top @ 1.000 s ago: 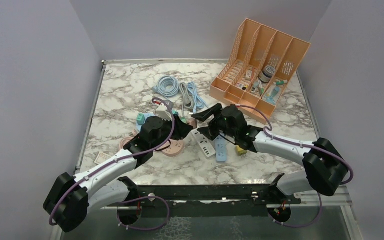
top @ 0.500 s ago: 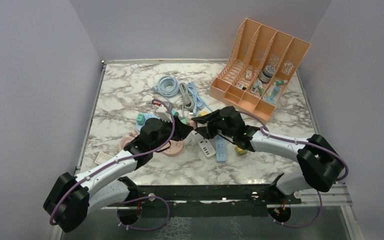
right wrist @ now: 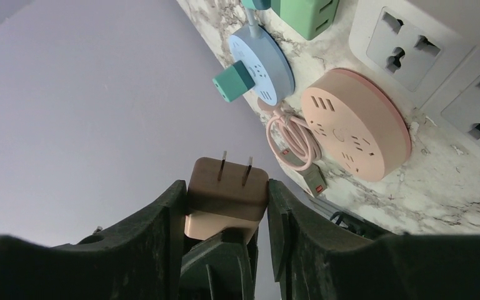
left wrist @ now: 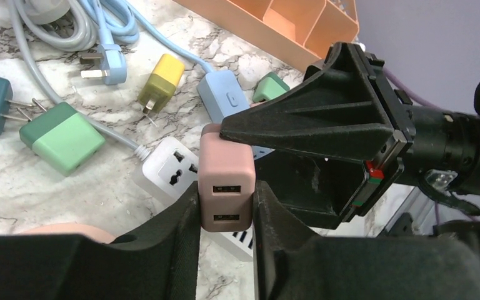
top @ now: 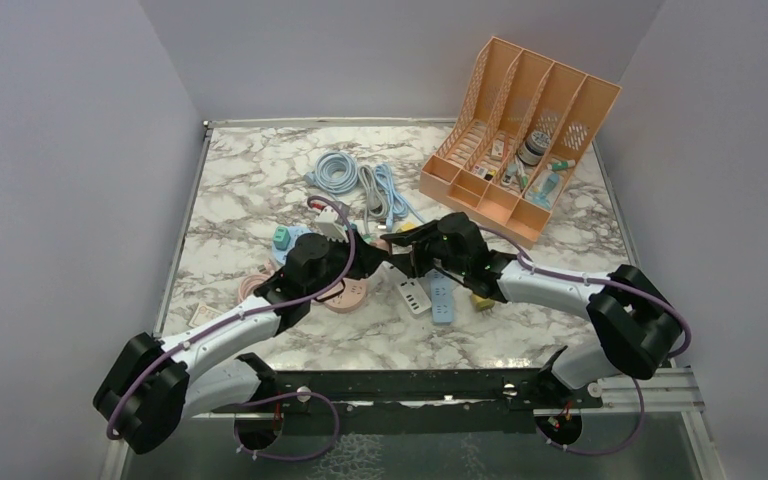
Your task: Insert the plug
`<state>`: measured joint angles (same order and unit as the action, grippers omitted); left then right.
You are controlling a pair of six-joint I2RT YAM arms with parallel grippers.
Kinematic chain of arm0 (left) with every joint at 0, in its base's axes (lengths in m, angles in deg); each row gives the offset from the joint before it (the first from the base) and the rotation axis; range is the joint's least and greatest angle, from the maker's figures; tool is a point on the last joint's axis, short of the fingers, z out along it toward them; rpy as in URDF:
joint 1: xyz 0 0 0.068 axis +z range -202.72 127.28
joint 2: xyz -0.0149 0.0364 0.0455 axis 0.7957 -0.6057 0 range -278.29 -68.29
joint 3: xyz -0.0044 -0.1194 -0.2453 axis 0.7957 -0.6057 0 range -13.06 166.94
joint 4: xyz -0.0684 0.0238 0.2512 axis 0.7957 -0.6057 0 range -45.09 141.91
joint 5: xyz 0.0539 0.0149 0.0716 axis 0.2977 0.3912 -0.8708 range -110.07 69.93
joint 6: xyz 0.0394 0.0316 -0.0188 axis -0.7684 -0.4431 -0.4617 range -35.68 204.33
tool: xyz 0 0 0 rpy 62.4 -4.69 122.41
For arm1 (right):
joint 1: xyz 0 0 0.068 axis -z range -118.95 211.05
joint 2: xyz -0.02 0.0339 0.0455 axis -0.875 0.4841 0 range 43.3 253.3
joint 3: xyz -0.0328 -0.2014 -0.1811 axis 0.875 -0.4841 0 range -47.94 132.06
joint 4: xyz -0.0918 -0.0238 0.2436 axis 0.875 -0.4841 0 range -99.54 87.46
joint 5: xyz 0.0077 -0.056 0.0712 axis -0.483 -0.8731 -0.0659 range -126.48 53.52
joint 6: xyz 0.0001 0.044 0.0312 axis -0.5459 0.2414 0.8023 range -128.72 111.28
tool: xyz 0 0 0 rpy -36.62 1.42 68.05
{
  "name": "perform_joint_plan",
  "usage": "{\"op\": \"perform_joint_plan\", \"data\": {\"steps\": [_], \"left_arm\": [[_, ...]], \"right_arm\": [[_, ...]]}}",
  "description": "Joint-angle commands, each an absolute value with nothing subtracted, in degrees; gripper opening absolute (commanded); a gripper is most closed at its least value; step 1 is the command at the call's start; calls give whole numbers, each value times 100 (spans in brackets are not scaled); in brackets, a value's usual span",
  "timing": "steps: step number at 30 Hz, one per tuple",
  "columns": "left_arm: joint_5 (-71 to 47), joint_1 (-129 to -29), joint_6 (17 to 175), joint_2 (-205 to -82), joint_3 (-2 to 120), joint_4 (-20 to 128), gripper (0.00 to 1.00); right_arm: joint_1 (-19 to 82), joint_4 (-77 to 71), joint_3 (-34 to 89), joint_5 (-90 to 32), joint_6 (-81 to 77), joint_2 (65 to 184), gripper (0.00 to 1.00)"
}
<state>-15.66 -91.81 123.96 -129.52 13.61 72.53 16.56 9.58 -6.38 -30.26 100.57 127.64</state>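
Two round sockets lay left of the desk's [top: 260,180] middle. One was blue [right wrist: 261,59] with one teal adapter [right wrist: 234,81] standing on it, and one was pink [right wrist: 356,131]. Just right of them, the left gripper [left wrist: 227,200] was clamped on the sides of the one pink plug [left wrist: 226,181]. The plug was held off the marble over the desk's middle, its two USB ports facing the left wrist camera. The right gripper [right wrist: 227,200] was closed on the same plug from the opposite end, a finger pressed to each flank. The plug's two prongs were bare. Two strips lay side by side below, one white [top: 410,293] and one blue [top: 442,300]. Coiled cables [top: 335,170] lay toward the far edge; their number was hard to tell. One orange rack [top: 520,140] with four slots stood at the far right corner.
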Motion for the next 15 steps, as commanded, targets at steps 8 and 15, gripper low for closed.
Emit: {"op": "perform_joint_plan", "data": {"steps": [8, 15], "left_arm": [[-1916, -9148, 11279, -13014, 2261, 5825, 12], [-2043, -8819, 10209, -13919, 3804, 3277, 3]], "right_arm": [[1785, 929, -870, -3122, 8886, 12585, 74], [2148, 713, -1575, -3477, 8062, 11634, 76]]}}
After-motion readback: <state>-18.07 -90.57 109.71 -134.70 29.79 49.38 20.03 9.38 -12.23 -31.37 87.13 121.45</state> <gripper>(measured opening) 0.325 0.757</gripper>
